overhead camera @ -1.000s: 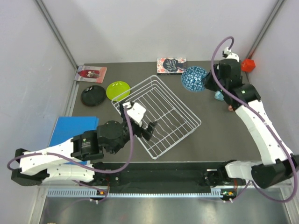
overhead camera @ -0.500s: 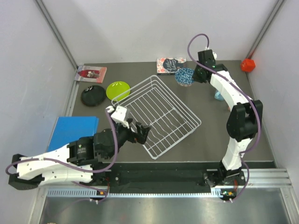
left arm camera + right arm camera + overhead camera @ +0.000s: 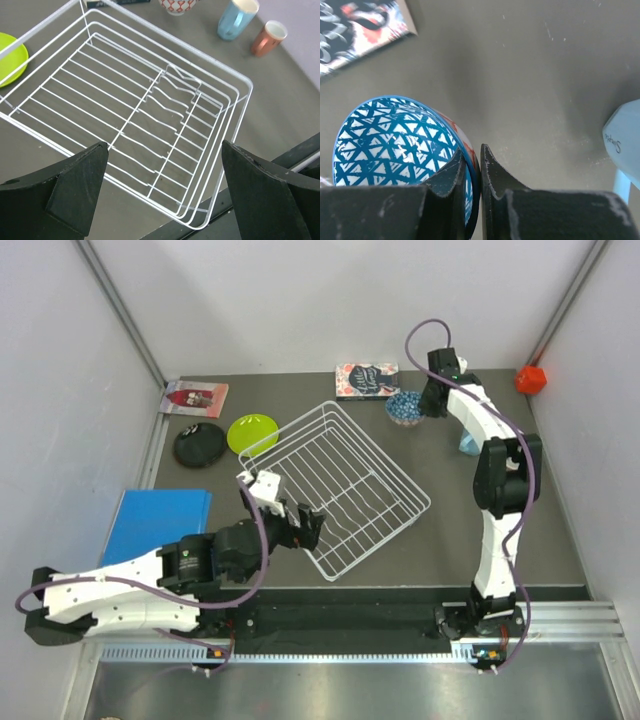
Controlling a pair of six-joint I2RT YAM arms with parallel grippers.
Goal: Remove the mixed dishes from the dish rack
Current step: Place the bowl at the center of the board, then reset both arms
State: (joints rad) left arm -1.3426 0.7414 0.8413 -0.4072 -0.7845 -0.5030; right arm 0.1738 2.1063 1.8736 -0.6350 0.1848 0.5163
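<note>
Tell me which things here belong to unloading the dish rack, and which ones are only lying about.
Belong to the job: dish rack, patterned bowl (rim pinched in the right gripper), lime-green plate, black plate, light-blue mug, salmon-pink mug.
Only lying about: floral-cover book, red-cover book, blue book, red cube.

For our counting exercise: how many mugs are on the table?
2: a light-blue ceramic mug and a smaller salmon-pink mug, side by side outside the white wire dish rack. Others may be hidden.

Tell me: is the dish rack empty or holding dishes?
Empty: the left wrist view shows only bare wires in the dish rack.
</note>
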